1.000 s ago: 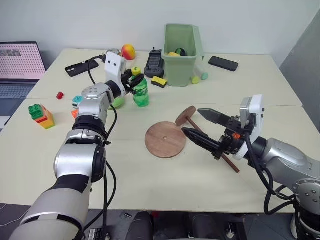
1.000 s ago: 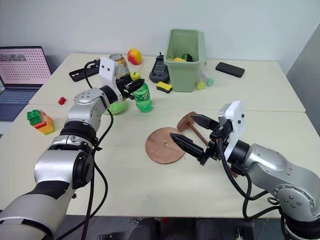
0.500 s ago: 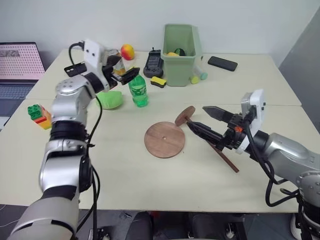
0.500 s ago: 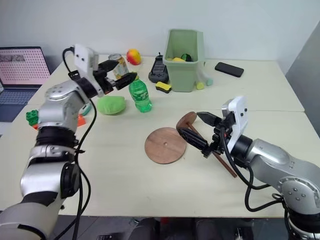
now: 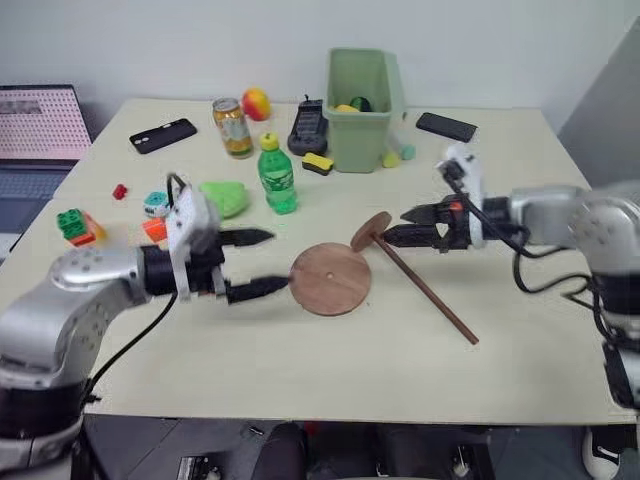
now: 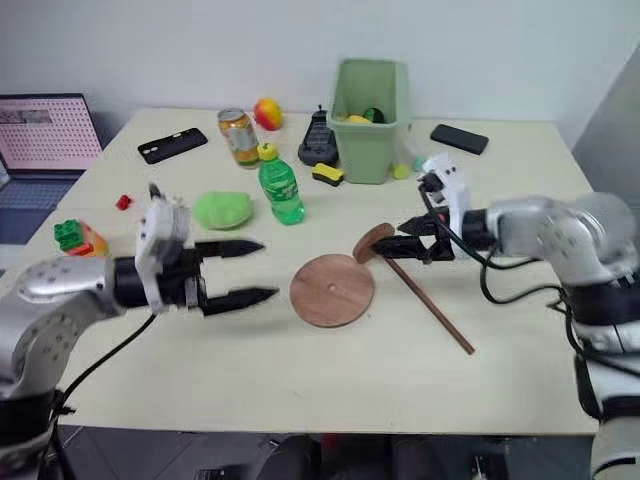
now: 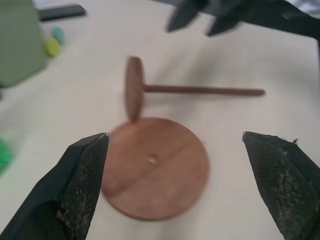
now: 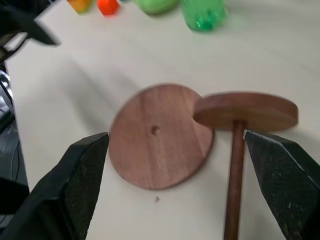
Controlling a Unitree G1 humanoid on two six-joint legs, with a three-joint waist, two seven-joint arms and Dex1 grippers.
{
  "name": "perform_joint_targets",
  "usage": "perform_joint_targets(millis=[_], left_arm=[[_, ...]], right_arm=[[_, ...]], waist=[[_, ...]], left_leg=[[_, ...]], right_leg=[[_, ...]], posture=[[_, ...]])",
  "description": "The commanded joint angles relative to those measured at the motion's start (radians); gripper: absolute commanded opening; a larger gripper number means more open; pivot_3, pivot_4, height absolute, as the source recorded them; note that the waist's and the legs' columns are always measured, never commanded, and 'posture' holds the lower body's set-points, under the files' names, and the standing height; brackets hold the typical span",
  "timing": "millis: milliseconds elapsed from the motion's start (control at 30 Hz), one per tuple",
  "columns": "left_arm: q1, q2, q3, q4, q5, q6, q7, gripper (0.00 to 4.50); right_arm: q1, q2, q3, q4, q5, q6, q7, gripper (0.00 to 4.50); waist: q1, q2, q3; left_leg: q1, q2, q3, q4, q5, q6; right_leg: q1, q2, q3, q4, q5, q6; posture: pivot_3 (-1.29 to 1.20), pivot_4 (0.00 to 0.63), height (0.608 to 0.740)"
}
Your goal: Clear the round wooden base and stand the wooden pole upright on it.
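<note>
Looking through the head camera, I am seeing the round wooden base lying flat and bare on the desk, with the wooden pole lying on its side just beside it. My left end effector is hovering spread beside the base; my right end effector is hanging spread, empty, over the pole's disc end. Both wrist cameras are framing base and pole between wide-apart fingers.

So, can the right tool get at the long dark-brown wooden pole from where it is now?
Probably yes. The right tool is open and hangs beside the disc end of the long dark-brown wooden pole, which lies flat on the table. Nothing stands between them, and the flat round wooden base beside it is bare.
</note>
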Motion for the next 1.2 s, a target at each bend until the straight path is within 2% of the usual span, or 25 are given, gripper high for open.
perform_joint_targets(millis=[33, 367, 600, 733, 1200], left_arm=[[0.011, 0.006, 0.009, -0.088, -0.046, -0.002, 0.008, 4.47], [0.053, 0.012, 0.016, -0.104, -0.054, -0.008, 0.05, 4.47], [0.054, 0.041, 0.019, -0.097, -0.082, 0.016, 0.038, 4.47], [0.052, 0.046, 0.01, -0.097, -0.093, 0.022, 0.042, 4.5], [0.009, 0.022, -0.06, -0.088, -0.096, 0.01, 0.053, 4.5]], right_arm=[[-0.085, 0.038, 0.092, 0.135, -0.124, 0.03, 0.107, 4.5], [-0.202, 0.176, 0.263, 0.491, -0.467, -0.167, 0.327, 4.5], [-0.264, 0.271, 0.273, 0.645, -0.564, -0.16, 0.489, 4.5], [-0.291, 0.31, 0.249, 0.737, -0.617, -0.191, 0.523, 3.84], [-0.319, 0.339, 0.191, 0.906, -0.774, -0.301, 0.587, 0.59]], waist=[[0.007, 0.0, 0.0], [0.001, 0.001, 0.001], [-0.001, 0.001, 0.001], [-0.001, 0.001, 0.001], [-0.002, 0.002, 0.001]], left_leg=[[-0.001, 0.0, -0.001, 0.0, 0.0, 0.0], [-0.001, -0.001, 0.0, 0.0, 0.0, 0.0], [-0.001, -0.001, 0.001, 0.0, 0.0, 0.0], [-0.001, -0.001, 0.0, 0.0, 0.0, 0.0], [-0.001, -0.001, 0.001, 0.0, 0.0, 0.0]], right_leg=[[0.0, -0.001, -0.001, -0.001, 0.0, 0.0], [-0.001, -0.002, -0.002, 0.0, 0.0, 0.0], [-0.002, -0.002, -0.002, 0.0, 0.0, 0.0], [-0.002, -0.002, -0.002, 0.0, 0.0, 0.0], [-0.002, -0.003, -0.002, 0.0, 0.0, 0.0]], posture=[[0.0, 0.15, 0.74], [0.0, 0.15, 0.74], [0.0, 0.15, 0.74], [0.0, 0.15, 0.74], [0.0, 0.15, 0.74]])
